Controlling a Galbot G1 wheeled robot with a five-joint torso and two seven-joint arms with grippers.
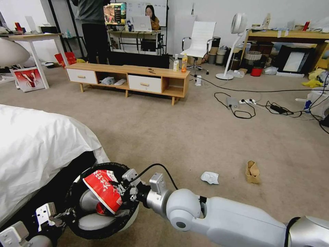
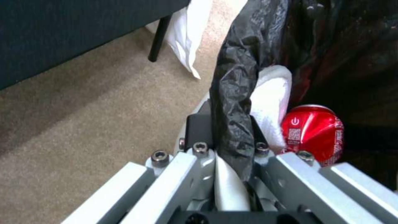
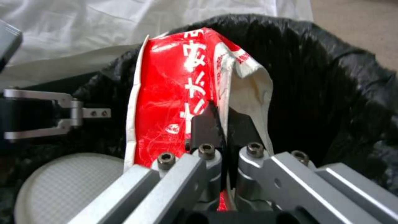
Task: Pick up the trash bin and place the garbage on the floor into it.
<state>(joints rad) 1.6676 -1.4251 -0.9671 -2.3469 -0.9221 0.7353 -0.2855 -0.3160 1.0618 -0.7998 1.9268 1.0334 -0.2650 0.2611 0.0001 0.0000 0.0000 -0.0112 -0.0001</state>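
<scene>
The left gripper point(image 2: 226, 149) pinches the trash bin point(image 1: 127, 212) rim; the right gripper point(image 3: 219, 124) holds the carton point(image 3: 178, 102) over it — can point(image 2: 313, 133) inside, tissue point(image 1: 209, 177) and paper box point(image 1: 252, 171) left on the floor point(image 1: 192, 137).

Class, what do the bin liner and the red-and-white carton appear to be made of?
Bin liner: thin black plastic film, judging by its crinkles and dull sheen. Red-and-white carton, pinched by the right gripper: probably coated paperboard, glossy print, flattened with creased white edges.

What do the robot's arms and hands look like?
The right arm is smooth, rounded white and grey shell with a black cable looping from its wrist. The right hand and left hand are silver metal bars joined by dark bolts, ending in black fingertip pads.
</scene>
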